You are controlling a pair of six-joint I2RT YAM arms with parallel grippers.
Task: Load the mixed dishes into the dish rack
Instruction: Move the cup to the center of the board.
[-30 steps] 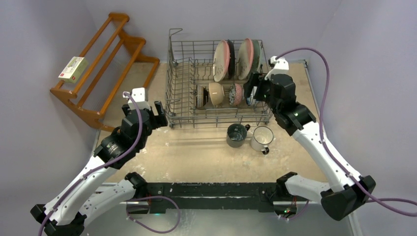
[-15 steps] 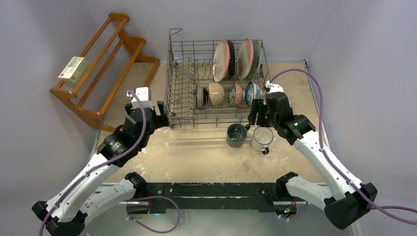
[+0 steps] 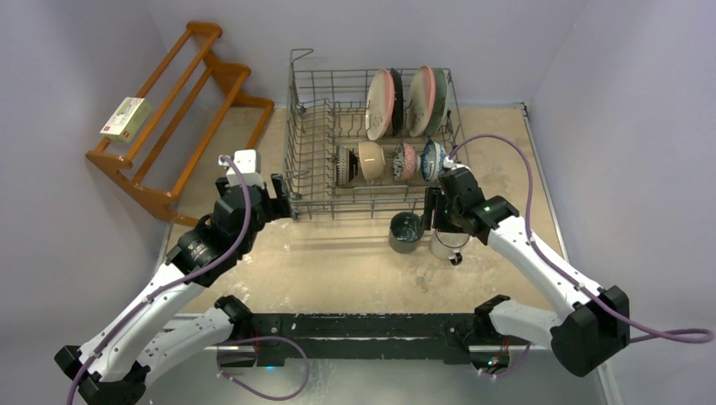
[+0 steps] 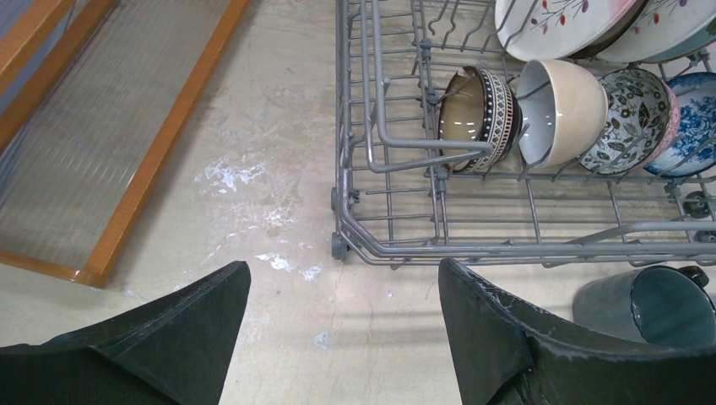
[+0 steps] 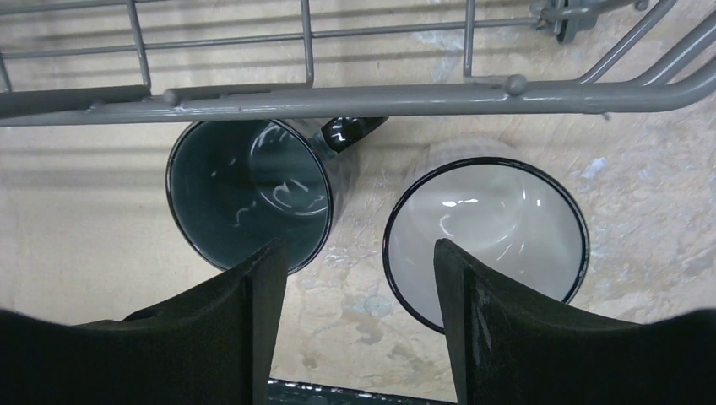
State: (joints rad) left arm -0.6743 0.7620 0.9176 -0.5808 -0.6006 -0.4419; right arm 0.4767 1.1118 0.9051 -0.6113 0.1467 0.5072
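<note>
The dish rack (image 3: 291,126) holds four large plates (image 3: 382,103) upright at the back. In front of them stands a row of small bowls on edge: dark patterned (image 3: 344,164), beige (image 3: 371,160), floral (image 3: 407,161) and blue (image 3: 433,159). A dark teal mug (image 3: 406,232) and a white mug (image 3: 447,246) stand upright on the table just in front of the rack. My right gripper (image 3: 435,215) hovers open above them. One fingertip is over the teal mug (image 5: 249,198) and the other over the white mug's (image 5: 485,228) near rim, gripping nothing. My left gripper (image 4: 342,270) is open and empty by the rack's front left corner (image 4: 339,246).
A brown wooden slatted shelf (image 3: 181,101) leans at the back left with a small box (image 3: 125,118) on it. The rack's front rail (image 5: 338,99) runs just beyond the mugs. Walls close in on both sides and the table's near edge (image 3: 363,325) carries the arm bases.
My right gripper has drawn back from the rack's right end, leaving the blue bowl standing there, and come down over the two mugs with its jaws somewhat narrower. The left arm barely shifted.
</note>
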